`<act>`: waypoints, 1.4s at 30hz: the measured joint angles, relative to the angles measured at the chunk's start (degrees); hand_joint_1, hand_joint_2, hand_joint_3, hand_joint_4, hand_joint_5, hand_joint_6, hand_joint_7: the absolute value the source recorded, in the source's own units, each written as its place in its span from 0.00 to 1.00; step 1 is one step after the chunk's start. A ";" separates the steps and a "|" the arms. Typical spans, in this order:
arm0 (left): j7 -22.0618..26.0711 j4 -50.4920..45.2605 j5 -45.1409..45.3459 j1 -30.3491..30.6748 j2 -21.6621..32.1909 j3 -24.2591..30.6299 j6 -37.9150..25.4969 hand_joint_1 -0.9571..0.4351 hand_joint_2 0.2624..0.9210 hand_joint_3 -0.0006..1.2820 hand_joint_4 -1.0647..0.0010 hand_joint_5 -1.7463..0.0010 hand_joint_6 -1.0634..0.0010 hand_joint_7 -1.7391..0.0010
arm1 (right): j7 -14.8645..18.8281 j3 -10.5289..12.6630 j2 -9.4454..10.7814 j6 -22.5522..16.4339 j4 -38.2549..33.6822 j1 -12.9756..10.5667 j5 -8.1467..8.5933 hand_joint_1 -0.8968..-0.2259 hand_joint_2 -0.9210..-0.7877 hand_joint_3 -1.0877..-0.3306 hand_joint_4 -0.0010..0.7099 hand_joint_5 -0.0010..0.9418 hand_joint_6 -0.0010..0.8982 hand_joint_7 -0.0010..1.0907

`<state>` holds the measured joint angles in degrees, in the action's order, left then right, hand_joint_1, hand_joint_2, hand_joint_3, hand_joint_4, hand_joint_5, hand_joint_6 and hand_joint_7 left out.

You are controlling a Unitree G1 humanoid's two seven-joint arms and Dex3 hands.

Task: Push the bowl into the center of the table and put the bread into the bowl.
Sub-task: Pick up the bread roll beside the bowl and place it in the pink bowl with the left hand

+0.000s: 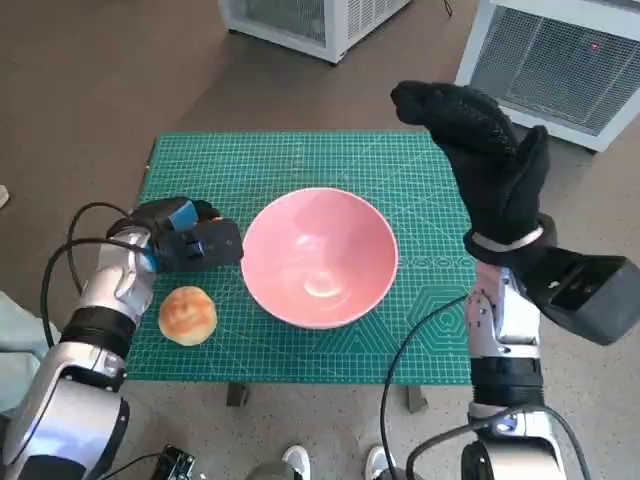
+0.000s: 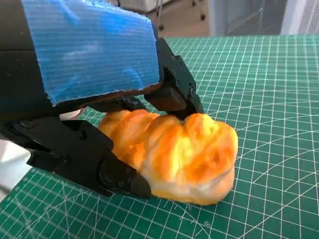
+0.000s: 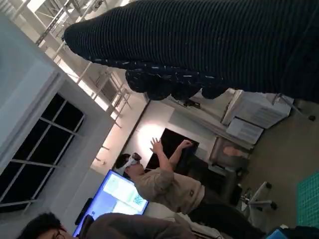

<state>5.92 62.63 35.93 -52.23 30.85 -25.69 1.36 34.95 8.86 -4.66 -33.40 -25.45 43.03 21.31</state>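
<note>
The two pale forearms rise from the near edge of the head view, one on each side. The left hand [image 1: 190,240], black with blue tape on its back, sits low over the left part of the green cutting mat [image 1: 300,160] that covers the small table. Its black fingers [image 2: 119,179] are drawing together. In the left wrist view they reach down on both sides of a longish golden bread roll [image 1: 187,314], and one fingertip looks to be touching the top of it. They are closing on it; another, round roll lies flat on the mat near the front left corner. Just beside the left hand, in the middle of the mat, stands the big pink bowl [image 1: 320,256]. It is upright and has nothing in it. The round roll is near the bowl but not touching it. On the other side, the right hand [image 1: 490,165] in its black knitted glove is lifted high above the right edge of the table. It holds nothing and its fingers point up and away. Past the table, on the brown floor, stand two white boxes with grilles [image 1: 555,55]. In the right wrist view a person [image 3: 164,184] with raised hands sits far off, near a bright blue screen [image 3: 117,196].
</note>
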 measured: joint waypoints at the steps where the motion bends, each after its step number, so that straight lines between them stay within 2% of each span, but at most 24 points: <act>1: -0.37 0.09 -0.02 0.05 0.02 0.01 0.49 0.69 1.00 0.06 0.37 0.29 0.40 0.40 | 0.00 -0.01 0.00 0.01 0.00 0.00 0.01 0.29 0.00 0.24 0.23 0.00 0.00 0.48; 9: -1.45 0.16 -0.25 0.19 0.32 0.32 2.74 0.69 1.00 0.05 0.40 0.27 0.34 0.41 | 0.10 -0.07 0.00 0.00 0.00 -0.01 0.10 0.29 0.00 0.24 0.23 0.00 0.00 0.49; 21: -1.39 -4.70 -0.73 1.25 2.58 2.61 3.00 0.69 1.00 0.04 0.37 0.31 0.36 0.37 | 0.34 -0.14 0.00 0.20 0.00 -0.01 0.94 0.30 0.00 0.24 0.23 0.00 0.00 0.49; 26: -0.52 -11.66 -1.25 2.45 4.50 5.00 1.32 0.69 1.00 0.04 0.36 0.32 0.37 0.37 | 0.35 -0.21 0.01 0.34 0.03 -0.04 1.01 0.30 0.00 0.24 0.23 0.00 0.00 0.50; 36: 1.45 -32.53 -2.22 6.59 6.60 11.44 -5.42 0.69 1.00 0.03 0.33 0.35 0.37 0.34 | 0.34 -0.25 0.02 0.50 0.26 -0.08 1.02 0.29 0.00 0.24 0.23 0.00 0.00 0.50; 42: 1.44 -45.19 -2.62 10.52 6.54 15.08 -6.95 0.69 0.99 0.02 0.29 0.36 0.35 0.38 | 0.34 -0.25 0.05 0.51 0.29 -0.08 1.01 0.29 0.00 0.24 0.23 0.00 0.00 0.50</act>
<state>7.37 17.44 33.31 -41.71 37.39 -10.61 -5.59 35.29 8.61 -4.61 -32.89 -25.16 42.95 22.32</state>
